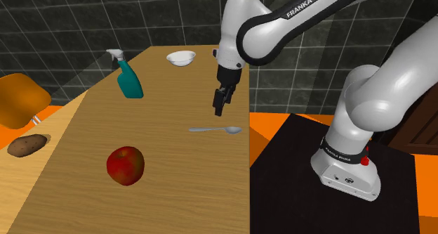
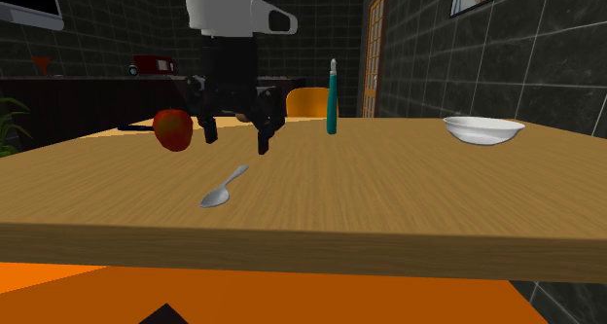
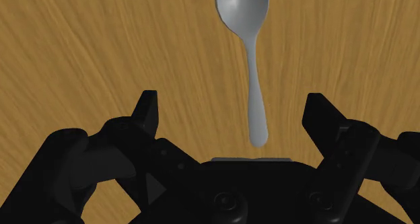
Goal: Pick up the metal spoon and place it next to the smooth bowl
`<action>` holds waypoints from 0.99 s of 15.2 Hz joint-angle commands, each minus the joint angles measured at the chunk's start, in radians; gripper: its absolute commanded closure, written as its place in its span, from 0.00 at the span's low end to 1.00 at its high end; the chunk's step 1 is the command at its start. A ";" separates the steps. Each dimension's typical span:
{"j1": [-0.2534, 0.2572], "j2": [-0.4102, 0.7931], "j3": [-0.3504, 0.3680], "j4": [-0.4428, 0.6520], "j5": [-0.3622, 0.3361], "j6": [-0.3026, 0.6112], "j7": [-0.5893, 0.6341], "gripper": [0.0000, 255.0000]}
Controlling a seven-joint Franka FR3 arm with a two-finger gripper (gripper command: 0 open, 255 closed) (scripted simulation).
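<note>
The wooden table (image 1: pixel 175 190) is the biggest thing, and the white arm (image 1: pixel 281 22) reaches over it from the stand (image 1: pixel 347 173). An orange chair (image 1: pixel 17 99) stands far from the gripper, beyond the table's edge. The black gripper (image 1: pixel 220 107) hangs a little above the table and points down. Its two fingers (image 3: pixel 148 108) stand wide apart and they hold nothing. A teal spray bottle (image 1: pixel 128 76) stands upright, well apart from the gripper, on the shoulder view's left of it. A red apple (image 1: pixel 125 165) lies also well apart, on the same side but nearer to that camera. The white bowl (image 1: pixel 181 57) sits beyond the gripper, near the far end of the table, apart from it. A brown potato (image 1: pixel 27 145) lies far from the gripper, near the chair. The grey spoon (image 3: pixel 252 68) lies flat on the table just under the gripper. In the wrist view the end of its handle comes between the open fingers without touching them, and its scoop points away from the gripper.
</note>
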 commanded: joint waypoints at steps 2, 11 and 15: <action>0.029 0.090 0.039 0.002 0.027 0.135 0.002 0.00; 0.038 0.248 0.076 0.000 0.034 0.313 0.006 0.00; 0.038 0.248 0.076 0.000 0.034 0.313 0.006 0.00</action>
